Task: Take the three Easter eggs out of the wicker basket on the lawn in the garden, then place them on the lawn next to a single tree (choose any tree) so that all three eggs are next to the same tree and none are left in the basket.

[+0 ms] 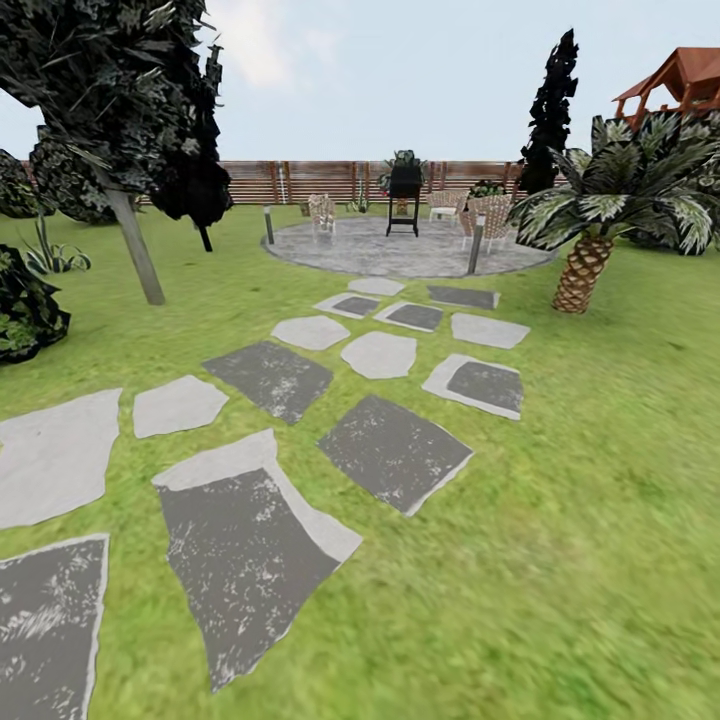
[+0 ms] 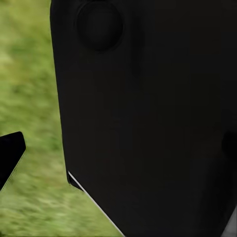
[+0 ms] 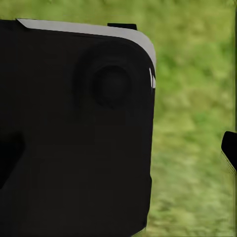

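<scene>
Head view: the tree (image 1: 135, 250) trunk leans slightly left above the lawn (image 1: 600, 450); neither claw's state can be told.

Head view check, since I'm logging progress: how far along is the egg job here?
Nothing looks done yet. The robot faces stepping stones crossing the lawn toward the stone patio, with a grey-trunked tree ahead on the left. Finding the basket, emptying it and placing all three eggs by one tree remain.
</scene>
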You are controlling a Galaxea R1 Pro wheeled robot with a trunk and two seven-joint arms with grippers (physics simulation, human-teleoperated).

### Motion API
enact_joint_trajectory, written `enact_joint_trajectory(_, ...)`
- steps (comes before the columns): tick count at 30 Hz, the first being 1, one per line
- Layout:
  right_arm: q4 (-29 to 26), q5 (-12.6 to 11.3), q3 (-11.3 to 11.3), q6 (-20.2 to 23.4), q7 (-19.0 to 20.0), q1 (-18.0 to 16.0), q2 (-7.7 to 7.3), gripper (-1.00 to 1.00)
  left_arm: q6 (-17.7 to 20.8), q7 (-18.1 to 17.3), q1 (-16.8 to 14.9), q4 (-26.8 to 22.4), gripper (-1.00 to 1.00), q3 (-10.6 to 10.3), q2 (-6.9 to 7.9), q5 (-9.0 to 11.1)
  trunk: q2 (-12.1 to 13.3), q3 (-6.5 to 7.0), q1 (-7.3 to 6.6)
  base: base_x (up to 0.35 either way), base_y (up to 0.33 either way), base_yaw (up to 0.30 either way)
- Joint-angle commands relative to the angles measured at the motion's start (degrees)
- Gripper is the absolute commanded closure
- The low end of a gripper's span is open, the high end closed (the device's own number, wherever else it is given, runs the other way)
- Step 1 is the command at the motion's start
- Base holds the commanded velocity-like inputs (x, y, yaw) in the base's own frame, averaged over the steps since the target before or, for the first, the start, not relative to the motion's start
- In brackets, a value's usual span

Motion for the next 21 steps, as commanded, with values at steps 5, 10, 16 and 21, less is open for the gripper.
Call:
enact_joint_trajectory(5,0.05,0.07,0.04,-0.18,-0.05,-0.03,0.03,-1.00,0.00,-0.05,0.00,-0.02,-1.00,0.08,0.00,0.03,-0.02,-0.05,0.03,0.336,0.000,0.000)
enact_joint_trajectory(10,0.05,0.07,0.04,-0.18,-0.09,-0.03,0.00,-1.00,0.01,-0.05,-0.01,-0.02,-1.00,0.10,0.00,0.03,-0.02,-0.05,0.03,0.336,0.000,0.000)
enact_joint_trajectory(16,0.05,0.07,0.04,-0.18,-0.06,-0.03,0.01,-1.00,0.00,-0.05,0.00,-0.02,-1.00,0.11,0.00,0.03,-0.02,-0.05,0.03,0.336,0.000,0.000)
enact_joint_trajectory(21,0.05,0.07,0.04,-0.18,-0.05,-0.03,0.03,-1.00,0.00,-0.05,-0.01,-0.02,-1.00,0.12,0.00,0.03,-0.02,-0.05,0.03,0.336,0.000,0.000)
